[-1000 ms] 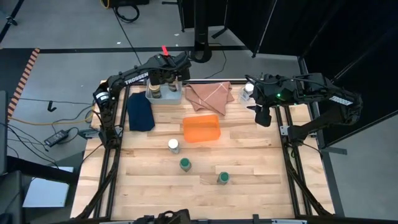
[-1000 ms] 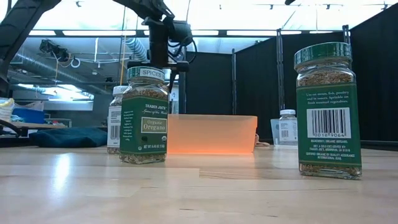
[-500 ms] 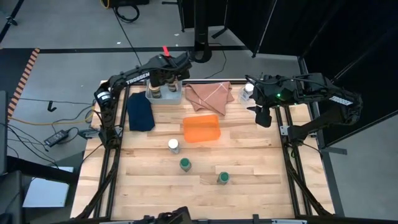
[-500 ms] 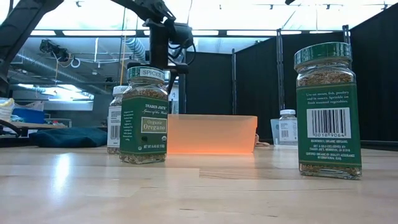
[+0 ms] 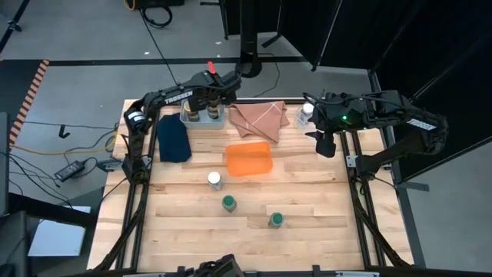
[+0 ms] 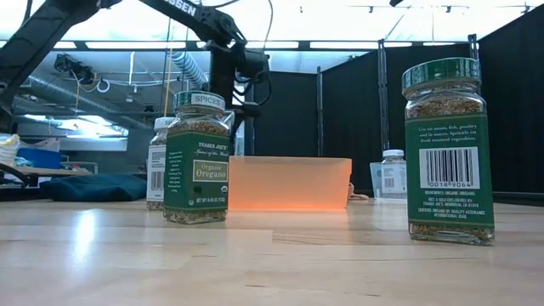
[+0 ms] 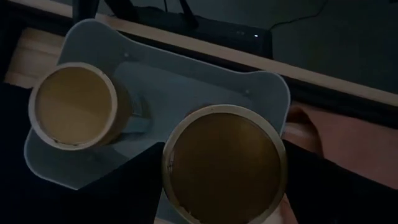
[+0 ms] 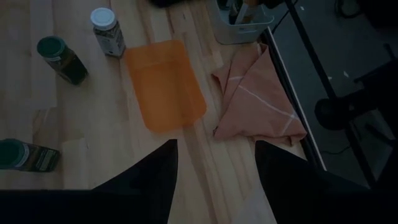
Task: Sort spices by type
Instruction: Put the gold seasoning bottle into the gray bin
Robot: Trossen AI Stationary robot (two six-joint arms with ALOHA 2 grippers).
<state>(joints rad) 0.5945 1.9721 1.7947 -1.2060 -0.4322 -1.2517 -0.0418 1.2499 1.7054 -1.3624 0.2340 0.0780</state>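
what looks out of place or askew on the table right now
Nothing is spilled or tipped. One white-capped jar stands in a clear bin at the back edge by the right gripper, far from the other white-capped jar. The salmon cloth lies loosely folded.

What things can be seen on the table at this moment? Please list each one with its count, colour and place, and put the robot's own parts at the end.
tan-capped spice jars: 2, tan caps, both inside the grey bin; the second sits between the left gripper's fingers
green-capped spice jars: 2, green caps, on bare wood at the table's front; the second to its right
white-capped spice jars: 2, white caps, one in front of the orange tray, one in a clear bin at the back right by the right gripper
grey bin: 1, pale grey, back left
orange tray: 1, orange, table centre, empty
cloth: 1, salmon pink, right of the bin
folded cloth: 1, dark blue, left side
left gripper: 1, dark, over the bin
right gripper: 1, dark, back right, holding nothing
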